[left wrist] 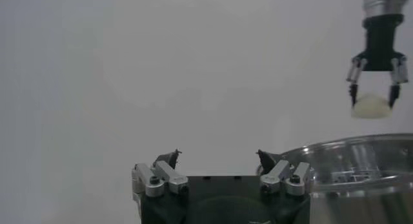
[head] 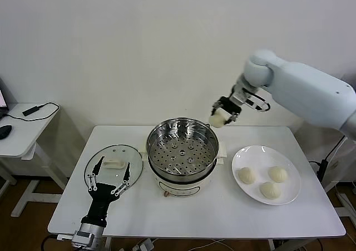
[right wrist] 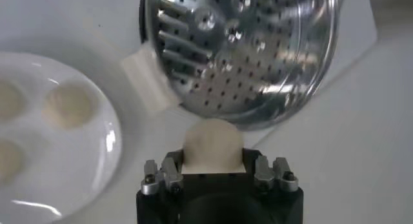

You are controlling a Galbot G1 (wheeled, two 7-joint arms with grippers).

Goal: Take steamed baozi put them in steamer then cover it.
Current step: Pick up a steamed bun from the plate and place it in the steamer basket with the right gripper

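My right gripper (head: pixel 220 116) is shut on an off-white baozi (head: pixel 216 119) and holds it in the air just beyond the far right rim of the steamer (head: pixel 182 149). The baozi also shows in the right wrist view (right wrist: pixel 212 144) and the left wrist view (left wrist: pixel 370 106). The steamer's perforated tray (right wrist: pixel 245 44) has no buns on it. Three baozi (head: pixel 247 175) lie on the white plate (head: pixel 266 152) to the right. The glass cover (head: pixel 113 163) with its white handle lies flat on the table left of the steamer. My left gripper (head: pixel 109 177) is open, held above the cover's near side.
The steamer sits on a white electric base (head: pixel 179 189) at the middle of the white table (head: pixel 211 217). A small side table (head: pixel 22 129) with a cable stands at the far left. A white wall is behind.
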